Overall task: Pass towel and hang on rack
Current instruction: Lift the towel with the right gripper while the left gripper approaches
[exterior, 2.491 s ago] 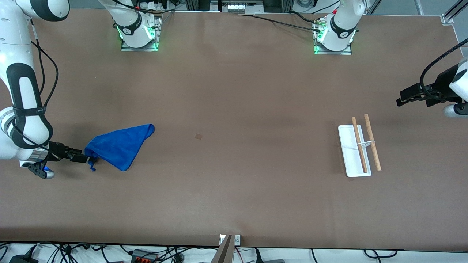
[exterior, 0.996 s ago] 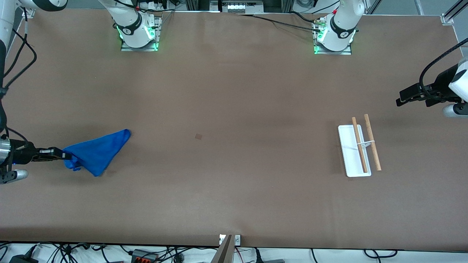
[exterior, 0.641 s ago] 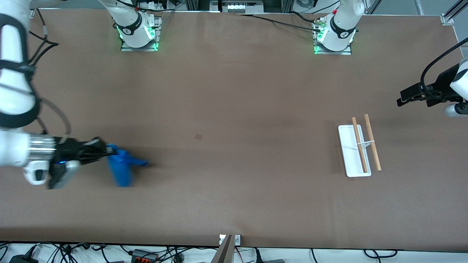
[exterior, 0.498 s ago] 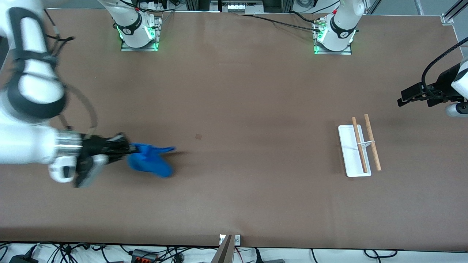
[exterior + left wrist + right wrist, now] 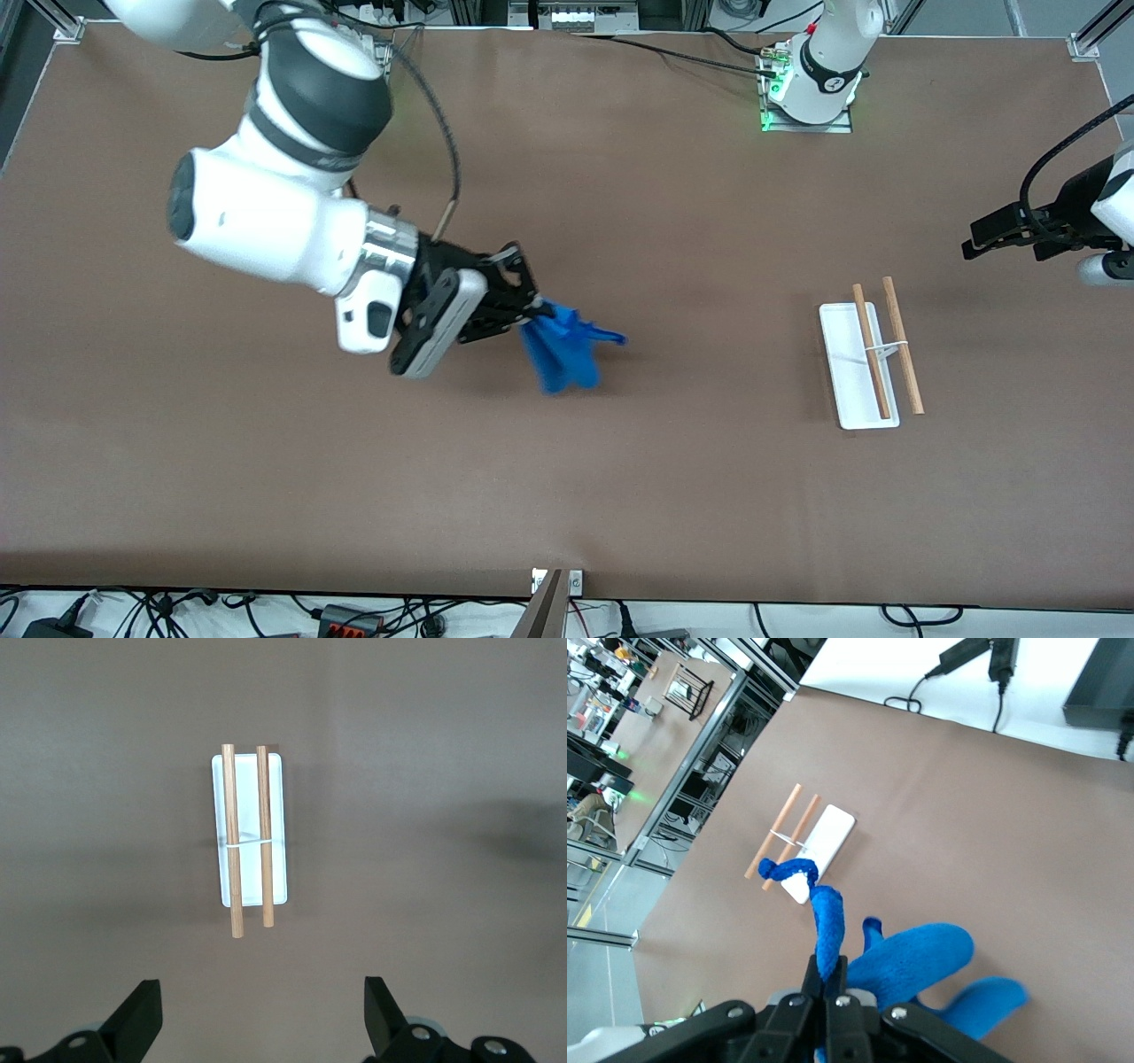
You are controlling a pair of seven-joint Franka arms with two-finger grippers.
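My right gripper point(image 5: 537, 313) is shut on a corner of the blue towel point(image 5: 560, 350) and holds it up over the middle of the table, the cloth bunched and dangling. In the right wrist view the towel point(image 5: 912, 970) hangs from the closed right gripper point(image 5: 826, 973). The rack point(image 5: 870, 361), a white base with two wooden rods, stands toward the left arm's end of the table. My left gripper point(image 5: 967, 245) waits open above that end, past the rack. The left wrist view looks down on the rack point(image 5: 251, 835), with nothing between the left gripper point(image 5: 260, 1014) fingers.
Both arm bases stand along the table edge farthest from the front camera, the left arm's point(image 5: 808, 89) with a green light. Cables point(image 5: 354, 616) run along the floor below the nearest edge. A small dark mark point(image 5: 481, 330) on the brown tabletop is hidden behind my right gripper in the front view.
My right arm has swung from its own end of the table to the middle, lifting the towel off the surface; the cloth went from spread flat to bunched. The left arm has stayed put.
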